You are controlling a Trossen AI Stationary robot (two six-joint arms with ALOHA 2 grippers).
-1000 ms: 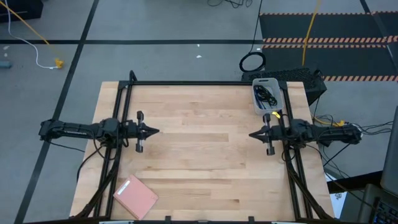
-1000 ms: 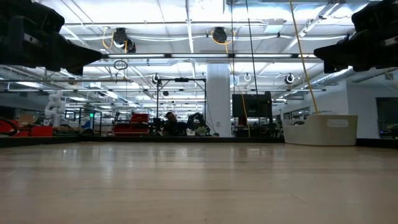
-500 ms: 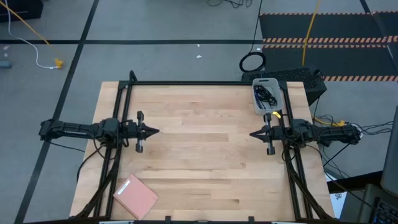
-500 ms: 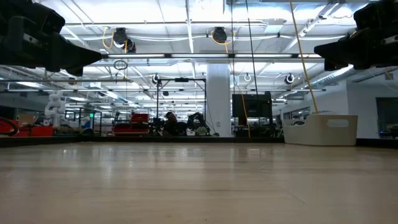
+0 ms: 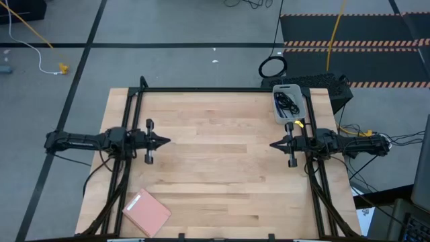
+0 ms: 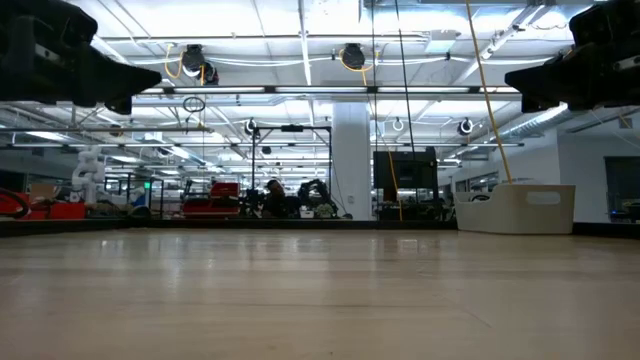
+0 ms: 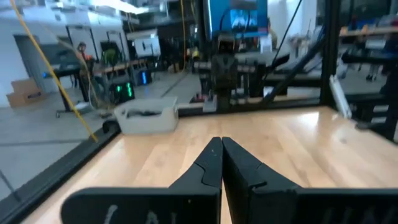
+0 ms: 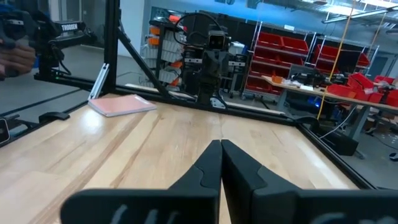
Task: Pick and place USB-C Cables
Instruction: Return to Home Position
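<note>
Since the cables [image 5: 288,102] lie in the white bin [image 5: 276,111] at a right-hand corner of the desk [image 5: 222,168], I judge placing complete. My left end effector [image 5: 166,141] and right end effector [image 5: 273,144] hover clenched and empty, facing each other across the desk. Only homing appears left.

Table [image 5: 222,168] of smooth pale wood, bin [image 5: 287,87] of white plastic, pad [image 5: 148,212] matt.

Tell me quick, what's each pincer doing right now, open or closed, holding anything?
Left pincer: closed, holding nothing.
Right pincer: closed, holding nothing.
</note>
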